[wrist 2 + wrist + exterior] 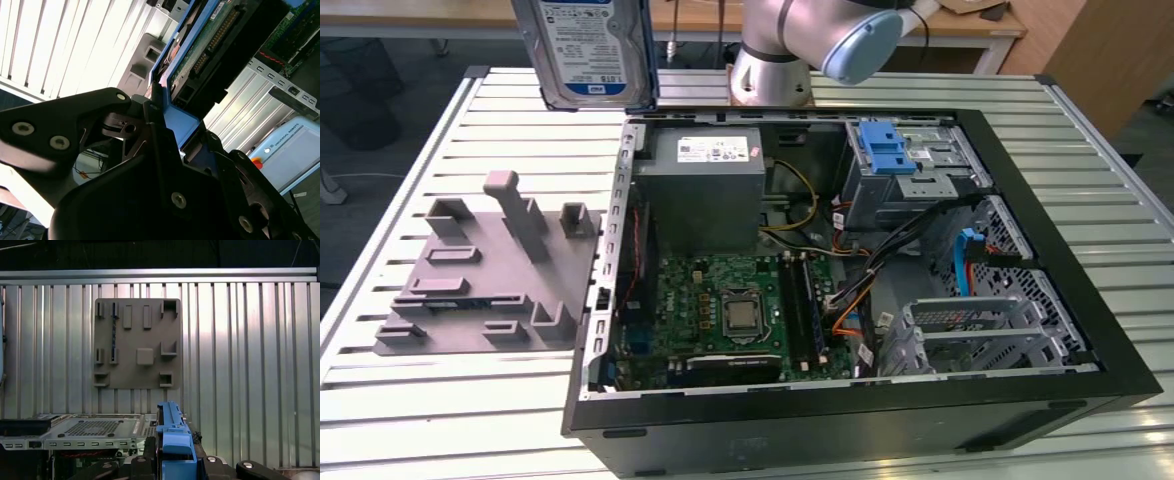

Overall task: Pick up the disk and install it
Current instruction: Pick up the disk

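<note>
The disk (587,50) hangs upright in the air at the top of the exterior view, its white-and-blue label facing the camera, above the table just off the far left corner of the open computer case (854,405). In the second wrist view my gripper (177,122) is shut on the disk's blue rail (182,117), and the disk's circuit-board side (215,35) stretches away from the black fingers (152,112). In the first wrist view the blue rail (175,435) stands between the fingers of the gripper (175,452).
A grey fixture plate (480,270) with upright pegs lies on the slatted metal table (454,410) on the exterior view's left of the case. Inside the case are a grey power-supply box (707,190), a motherboard (734,310) and a silver bay with a blue latch (901,160). The arm's base (774,70) stands behind the case.
</note>
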You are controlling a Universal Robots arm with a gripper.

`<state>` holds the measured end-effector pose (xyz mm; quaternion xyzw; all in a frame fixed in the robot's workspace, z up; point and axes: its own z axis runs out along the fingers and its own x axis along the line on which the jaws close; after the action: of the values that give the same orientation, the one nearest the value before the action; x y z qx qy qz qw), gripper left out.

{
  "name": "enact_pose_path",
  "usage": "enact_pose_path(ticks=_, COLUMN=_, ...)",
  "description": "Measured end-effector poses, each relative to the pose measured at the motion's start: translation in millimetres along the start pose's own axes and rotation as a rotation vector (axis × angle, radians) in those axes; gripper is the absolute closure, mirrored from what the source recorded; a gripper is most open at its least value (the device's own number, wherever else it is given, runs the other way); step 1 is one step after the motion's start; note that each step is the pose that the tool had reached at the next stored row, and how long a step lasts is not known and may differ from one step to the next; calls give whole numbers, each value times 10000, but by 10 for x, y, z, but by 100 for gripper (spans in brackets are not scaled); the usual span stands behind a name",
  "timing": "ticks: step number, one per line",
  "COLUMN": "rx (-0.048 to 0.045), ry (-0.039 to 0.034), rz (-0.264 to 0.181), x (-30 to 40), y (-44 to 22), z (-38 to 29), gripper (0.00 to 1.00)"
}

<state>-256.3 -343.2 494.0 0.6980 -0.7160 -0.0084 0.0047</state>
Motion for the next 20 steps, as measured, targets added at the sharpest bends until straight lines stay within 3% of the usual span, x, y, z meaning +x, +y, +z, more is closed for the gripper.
enact_pose_path(ticks=20, rx=0, ry=0, rz=0, x=-4, y=-176, z=-3, gripper=64)
